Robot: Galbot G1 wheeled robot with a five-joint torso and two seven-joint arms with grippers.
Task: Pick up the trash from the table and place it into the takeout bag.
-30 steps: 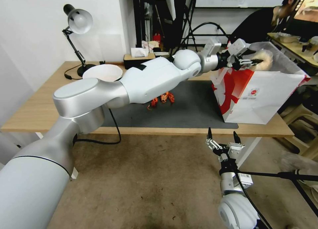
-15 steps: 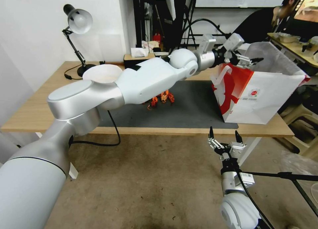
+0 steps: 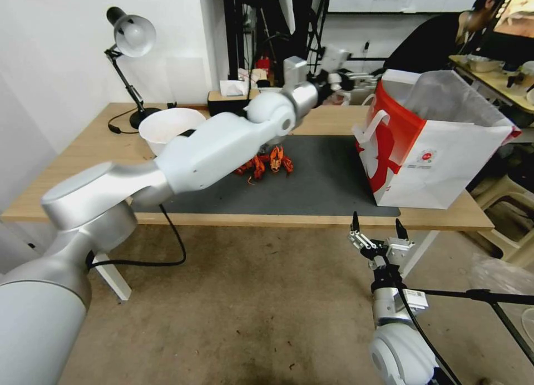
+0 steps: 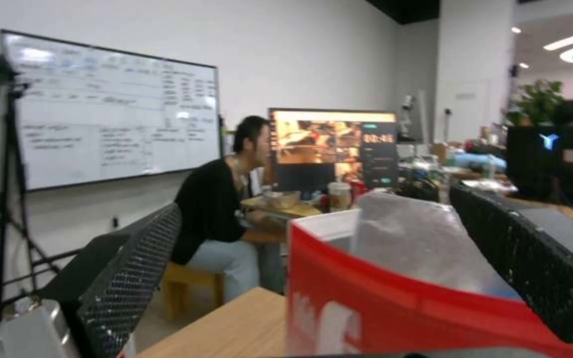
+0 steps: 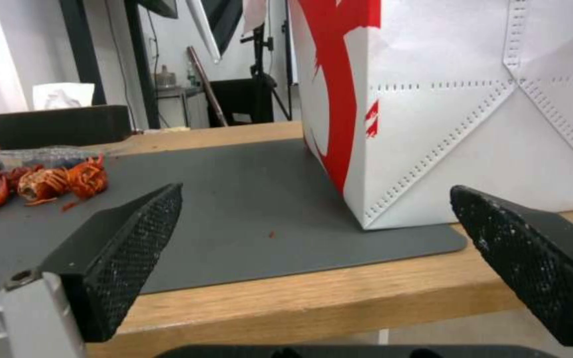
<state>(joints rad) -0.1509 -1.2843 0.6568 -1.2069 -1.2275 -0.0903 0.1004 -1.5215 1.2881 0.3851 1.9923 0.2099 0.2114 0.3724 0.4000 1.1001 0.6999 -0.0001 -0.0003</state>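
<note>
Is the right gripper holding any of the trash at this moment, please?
No: the right gripper is open and empty just in front of the table edge, near the takeout bag.

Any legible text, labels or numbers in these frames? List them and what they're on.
None can be read for certain.
Bag: small red logo with print lines under it, too small.
Whiteboard: handwriting, blurred.
Monitor: digits on its right side, blurred.
Tag on the right arm: too small.

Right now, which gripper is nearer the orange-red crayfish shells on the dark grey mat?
Left. The left gripper is raised above the table behind the crayfish shells; the right gripper is just in front of the table's front edge.
</note>
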